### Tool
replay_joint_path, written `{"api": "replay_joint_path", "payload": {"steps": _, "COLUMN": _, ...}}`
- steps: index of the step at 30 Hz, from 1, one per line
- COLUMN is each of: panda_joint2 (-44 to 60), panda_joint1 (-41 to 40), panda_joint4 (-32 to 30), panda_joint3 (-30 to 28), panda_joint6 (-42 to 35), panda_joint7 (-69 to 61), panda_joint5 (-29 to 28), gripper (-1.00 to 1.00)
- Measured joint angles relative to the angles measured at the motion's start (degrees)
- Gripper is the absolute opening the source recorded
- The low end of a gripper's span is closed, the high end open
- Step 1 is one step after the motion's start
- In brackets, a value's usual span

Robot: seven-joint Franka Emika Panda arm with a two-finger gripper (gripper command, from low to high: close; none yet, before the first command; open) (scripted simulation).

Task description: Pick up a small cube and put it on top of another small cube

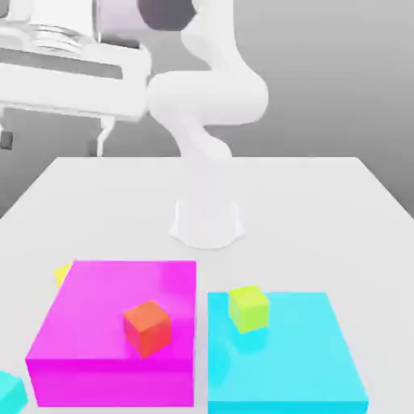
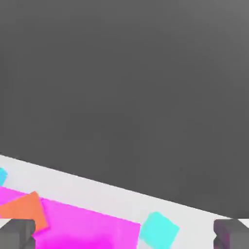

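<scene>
On glossy magenta block (image 1: 113, 323), matte orange cube (image 1: 147, 327), pincer (image 2: 124, 236) spread

The white gripper (image 1: 55, 133) hangs high at the exterior view's upper left, its fingers spread wide and empty. Below it on the white table (image 1: 323, 202) sits a flat magenta block (image 1: 113, 323) carrying a small orange-red cube (image 1: 147, 327). Farther off toward the view's right, a flat cyan block (image 1: 299, 356) bears a small yellow-green cube (image 1: 248, 308).

The white arm (image 1: 206, 105) rises from its round base (image 1: 207, 220), bends and reaches toward the exterior view's upper left. Its hand (image 2: 124, 236) hangs empty, both fingers (image 2: 17, 233) spread wide apart.
</scene>
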Motion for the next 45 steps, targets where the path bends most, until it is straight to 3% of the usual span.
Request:
{"api": "replay_joint_path", "payload": {"steps": 12, "panda_joint2": 14.91, "panda_joint1": -0.98, "panda_joint4": -11.78, "panda_joint3": -18.03, "panda_joint6": 11.17, "panda_joint7": -29.64, "panda_joint5": -2.17, "gripper": 0.0}}
{"api": "replay_joint_path", "payload": {"steps": 17, "panda_joint2": 22.06, "panda_joint1": -1.12, "panda_joint4": -16.11, "panda_joint3": -23.57, "panda_joint6": 16.0, "panda_joint7": -44.46, "panda_joint5": 2.38, "gripper": 0.0}}
{"api": "replay_joint_path", "payload": {"steps": 20, "panda_joint2": 26.81, "panda_joint1": -2.19, "panda_joint4": -15.7, "panda_joint3": -19.53, "panda_joint6": 18.69, "panda_joint7": -54.29, "panda_joint5": 14.55, "gripper": 0.0}}
{"api": "replay_joint_path", "payload": {"steps": 24, "panda_joint2": 32.51, "panda_joint1": -11.03, "panda_joint4": -14.11, "panda_joint3": -7.06, "panda_joint6": 21.7, "panda_joint7": -65.99, "panda_joint5": 30.4, "gripper": 0.0}}
{"api": "replay_joint_path", "payload": {"steps": 30, "panda_joint2": 39.85, "panda_joint1": -25.74, "panda_joint4": -11.68, "panda_joint3": 11.53, "panda_joint6": 26.51, "panda_joint7": -78.38, "panda_joint5": 46.88, "gripper": 0.0}}
{"api": "replay_joint_path", "payload": {"steps": 31, "panda_joint2": 40.55, "panda_joint1": -27.15, "panda_joint4": -11.48, "panda_joint3": 13.24, "panda_joint6": 27.03, "panda_joint7": -79.28, "panda_joint5": 48.09, "gripper": -1.0}}
{"api": "replay_joint_path", "payload": {"steps": 38, "panda_joint2": 40.49, "panda_joint1": -27.1, "panda_joint4": -11.48, "panda_joint3": 13.17, "panda_joint6": 26.87, "panda_joint7": -79.36, "panda_joint5": 48.17, "gripper": -1.0}}
{"api": "replay_joint_path", "payload": {"steps": 41, "panda_joint2": 37.52, "panda_joint1": -22.15, "panda_joint4": -12.47, "panda_joint3": 6.72, "panda_joint6": 24.94, "panda_joint7": -74.47, "panda_joint5": 41.73, "gripper": -1.0}}
{"api": "replay_joint_path", "payload": {"steps": 45, "panda_joint2": 32.41, "panda_joint1": -15.26, "panda_joint4": -14.21, "panda_joint3": -3.36, "panda_joint6": 21.99, "panda_joint7": -64.69, "panda_joint5": 28.53, "gripper": -1.0}}
